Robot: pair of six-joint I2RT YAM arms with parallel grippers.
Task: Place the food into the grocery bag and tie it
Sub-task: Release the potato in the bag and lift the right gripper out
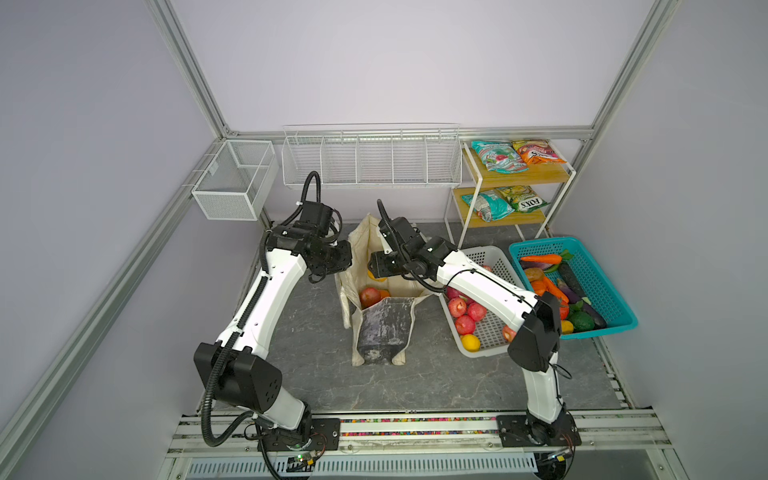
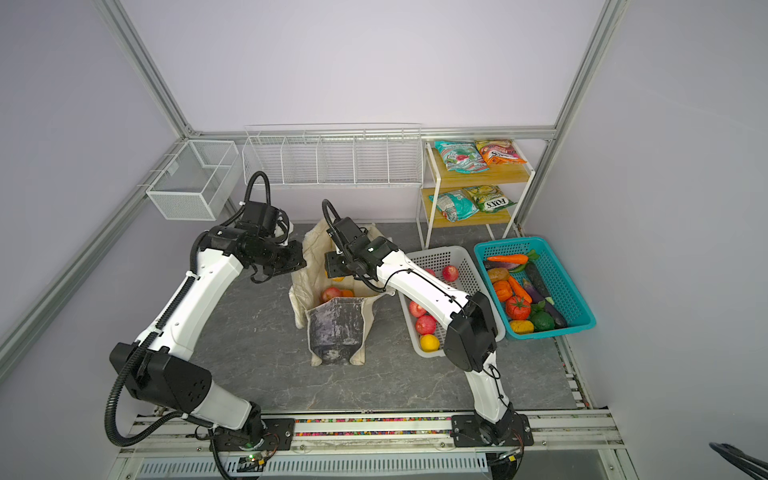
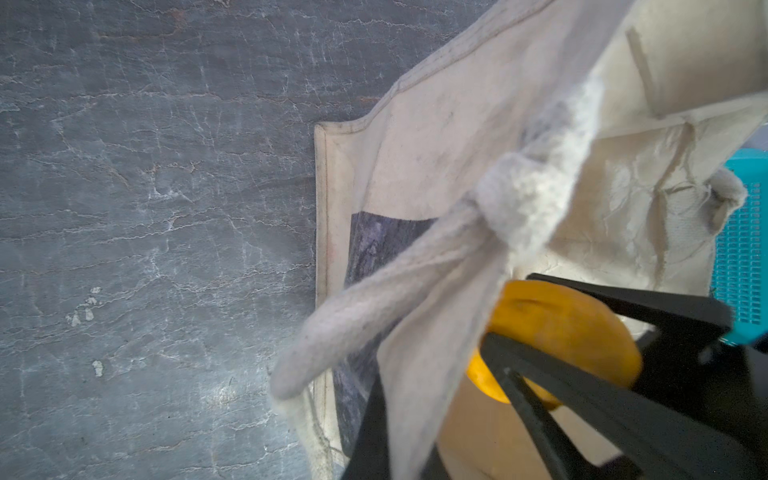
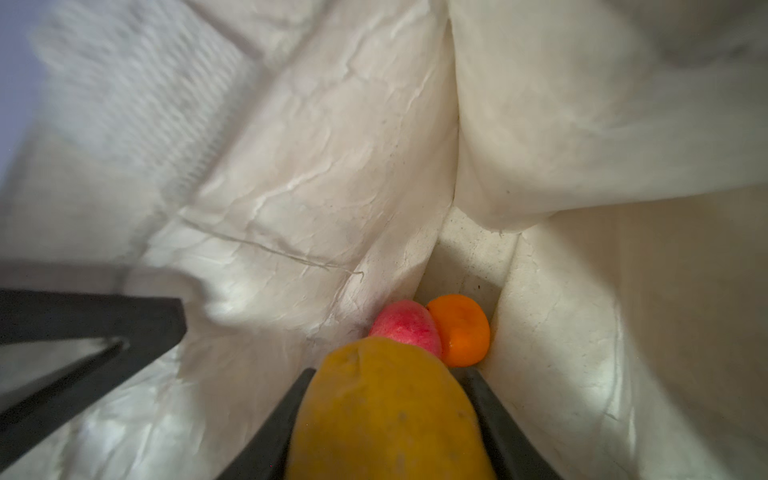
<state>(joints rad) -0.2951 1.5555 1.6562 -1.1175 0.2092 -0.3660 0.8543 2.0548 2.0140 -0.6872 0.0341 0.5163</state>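
In a top view: left gripper (image 1: pixel 338 272) pinches shut on the grocery bag (image 1: pixel 360 241) rim, right gripper (image 1: pixel 376 275) sits in its mouth. Left wrist: bag fabric is clamped in the jaws. Right wrist: jaws clamp yellow fruit (image 4: pixel 386 415) above red apple (image 4: pixel 407 328) and orange (image 4: pixel 459 330) on bag floor; placing step, next probably needs release.
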